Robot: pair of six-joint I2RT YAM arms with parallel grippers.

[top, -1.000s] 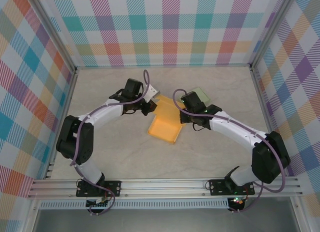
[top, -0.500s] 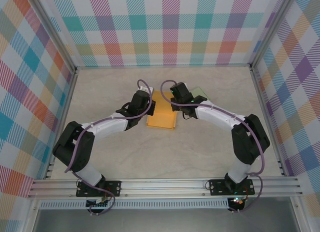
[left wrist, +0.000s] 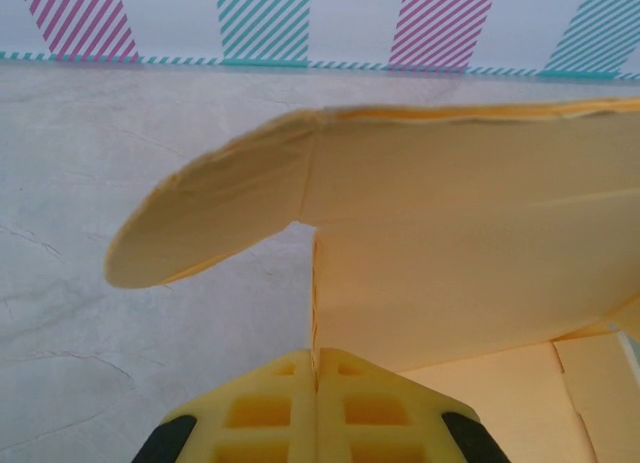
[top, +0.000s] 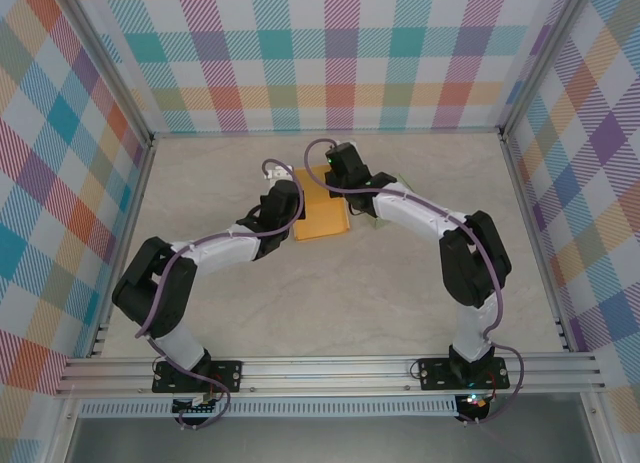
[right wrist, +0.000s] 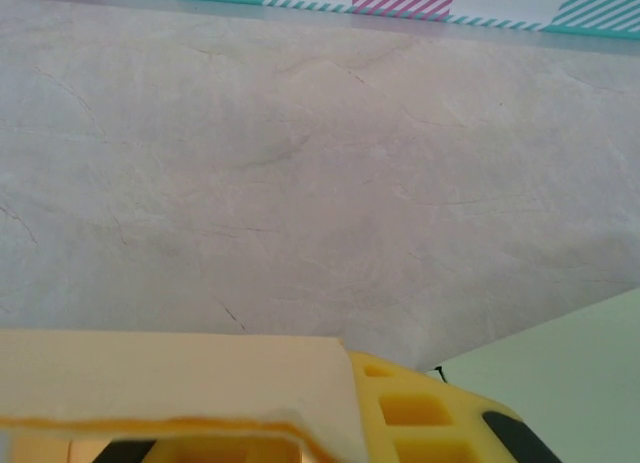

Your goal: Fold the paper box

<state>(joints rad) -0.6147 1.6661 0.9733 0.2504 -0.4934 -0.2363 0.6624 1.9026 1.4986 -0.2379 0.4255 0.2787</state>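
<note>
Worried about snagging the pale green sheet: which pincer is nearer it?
Right. The right pincer is at the paper box, beside the pale green sheet; the left pincer grips the box's left side.

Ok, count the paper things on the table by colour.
Orange box: 1
Green paper: 1
Total: 2
</note>
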